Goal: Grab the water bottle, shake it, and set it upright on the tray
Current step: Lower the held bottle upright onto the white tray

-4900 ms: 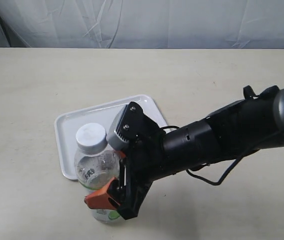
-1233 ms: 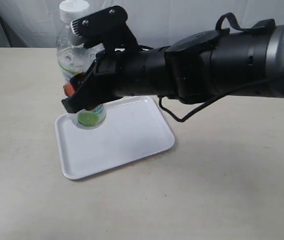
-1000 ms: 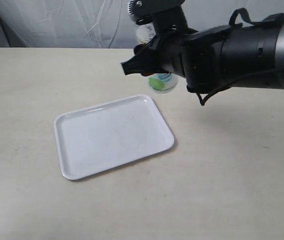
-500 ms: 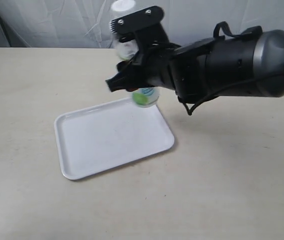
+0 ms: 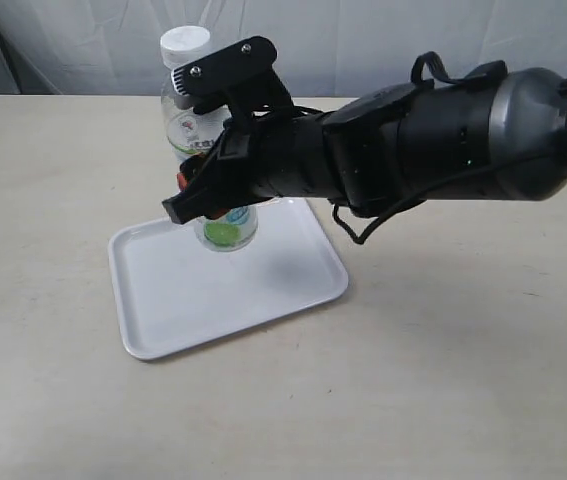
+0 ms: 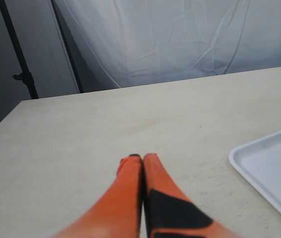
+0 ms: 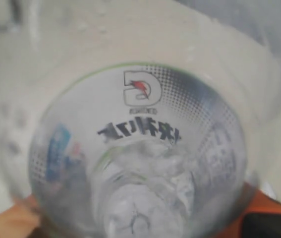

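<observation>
The clear water bottle (image 5: 193, 120), white cap up and green-and-white label showing, hangs upright in the air over the far part of the white tray (image 5: 173, 310). My right gripper (image 5: 208, 195) is shut on the bottle's middle, its orange fingers on either side. In the right wrist view the bottle (image 7: 140, 163) fills the picture, with orange fingertips (image 7: 269, 208) at its edges. My left gripper (image 6: 142, 158) is shut with nothing between its orange fingers, well above bare table, and a corner of the tray (image 6: 274, 173) lies beside it.
The big black right arm (image 5: 443, 140) reaches in from the right across the middle of the beige table (image 5: 463, 380). A white cloth backdrop (image 5: 363, 40) hangs behind the table's far edge. A dark stand (image 6: 19, 54) shows in the left wrist view.
The right gripper swung the bottle right, off the tray, then back left and downward; the bottle now hangs over the tray's far part. The tray has stayed put.
</observation>
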